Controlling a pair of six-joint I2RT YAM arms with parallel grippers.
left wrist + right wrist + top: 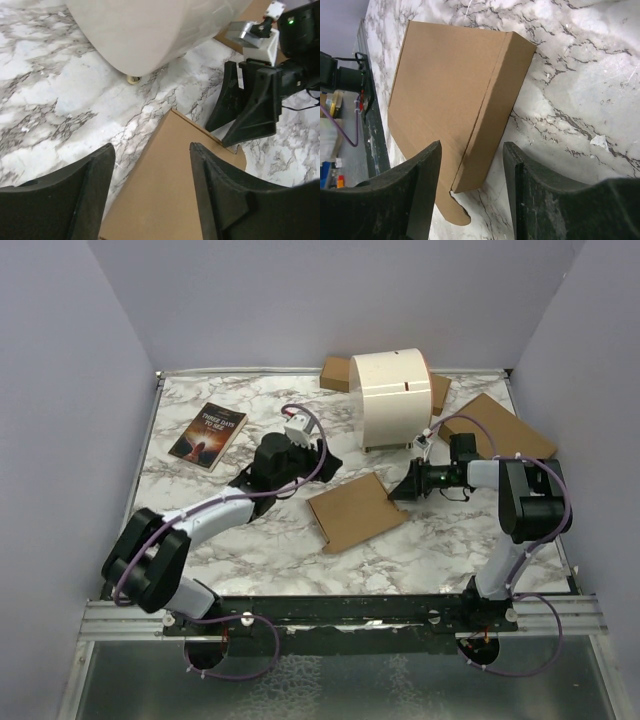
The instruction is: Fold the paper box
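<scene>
The paper box (352, 512) lies mid-table as a flat brown cardboard sheet, with one side flap (495, 110) folded upright along its right edge. My left gripper (318, 472) hovers high over the sheet's far left corner. It is open, with the cardboard and the table showing below its fingers (151, 147). My right gripper (402, 490) is at the sheet's right edge, facing the left one. It is open (472, 145), its fingers just short of the near end of the raised flap. Nothing is held. In the left wrist view, the right gripper's fingers (250, 112) stand just past the sheet's corner.
A book (208, 434) lies at the back left. A tall white curved object (392, 398) stands behind the box, close to both grippers. Thicker brown cardboard pieces (498, 426) lie at the back right, another (336, 373) behind the white object. Grey walls enclose the table.
</scene>
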